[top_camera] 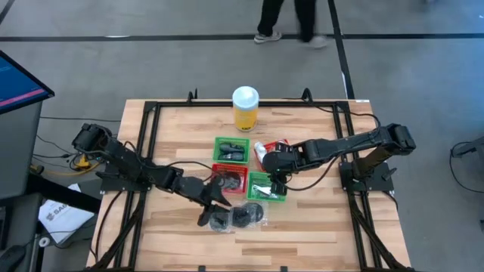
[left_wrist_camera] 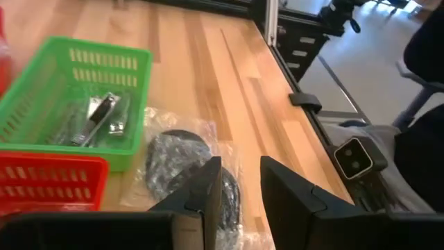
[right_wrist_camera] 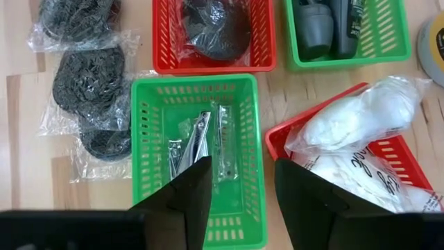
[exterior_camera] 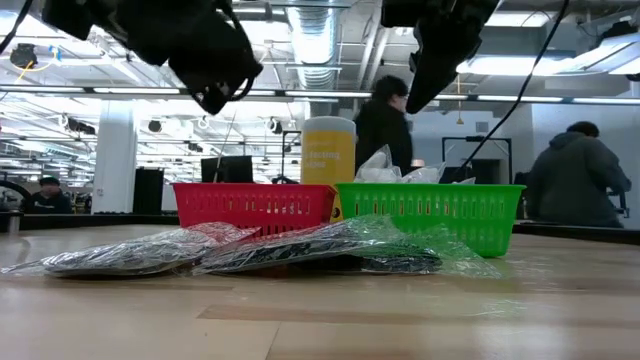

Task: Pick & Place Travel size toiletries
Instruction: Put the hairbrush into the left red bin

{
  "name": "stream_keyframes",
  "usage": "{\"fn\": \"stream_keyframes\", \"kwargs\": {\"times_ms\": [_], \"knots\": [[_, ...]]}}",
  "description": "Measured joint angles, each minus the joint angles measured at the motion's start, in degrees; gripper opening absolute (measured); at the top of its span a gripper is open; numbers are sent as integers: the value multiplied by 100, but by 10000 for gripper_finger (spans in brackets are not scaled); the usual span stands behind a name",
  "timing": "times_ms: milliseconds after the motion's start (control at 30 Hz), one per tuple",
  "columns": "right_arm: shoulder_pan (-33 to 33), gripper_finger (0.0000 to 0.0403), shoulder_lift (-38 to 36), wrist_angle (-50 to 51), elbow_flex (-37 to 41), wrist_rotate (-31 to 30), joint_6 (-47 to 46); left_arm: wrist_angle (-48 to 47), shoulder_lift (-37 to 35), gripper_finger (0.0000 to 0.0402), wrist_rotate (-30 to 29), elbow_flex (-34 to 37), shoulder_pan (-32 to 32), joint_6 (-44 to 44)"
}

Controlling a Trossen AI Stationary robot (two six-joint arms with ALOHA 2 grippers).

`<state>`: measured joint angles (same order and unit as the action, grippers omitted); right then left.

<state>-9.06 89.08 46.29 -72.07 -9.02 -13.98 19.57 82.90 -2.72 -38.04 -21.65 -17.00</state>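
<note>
Several black round discs in clear crinkly packets (top_camera: pixel 233 217) lie flat on the table near its front edge, also seen in the low view (exterior_camera: pixel 300 252) and the left wrist view (left_wrist_camera: pixel 182 154). Slim silvery clippers (right_wrist_camera: pixel 202 142) lie in the nearer green basket (top_camera: pixel 266 187). White packets (right_wrist_camera: pixel 361 128) fill a red basket (top_camera: pixel 277 149). Another black disc (right_wrist_camera: pixel 216 28) sits in the red basket (top_camera: pixel 229 178). My left gripper (top_camera: pixel 212 202) hovers open just above and left of the packets on the table (left_wrist_camera: pixel 241 187). My right gripper (top_camera: pixel 274 178) hangs open over the green basket with the clippers (right_wrist_camera: pixel 243 184).
A tall yellow bottle with a white cap (top_camera: pixel 246 107) stands at the far edge. A second green basket (top_camera: pixel 232 149) holds dark items (right_wrist_camera: pixel 326 24). A black frame (top_camera: pixel 147 121) borders the table. Bare wood lies to the left and right. People stand in the room behind (exterior_camera: pixel 575 180).
</note>
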Motion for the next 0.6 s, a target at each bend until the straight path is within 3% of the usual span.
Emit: {"fn": "stream_keyframes", "kwargs": {"times_ms": [333,600], "knots": [[7,144,0,-1,0,-2,2,-53,843,92,9,0,-87,-763],[7,143,3,-1,0,-2,2,-109,1033,98,4,0,-85,-898]]}}
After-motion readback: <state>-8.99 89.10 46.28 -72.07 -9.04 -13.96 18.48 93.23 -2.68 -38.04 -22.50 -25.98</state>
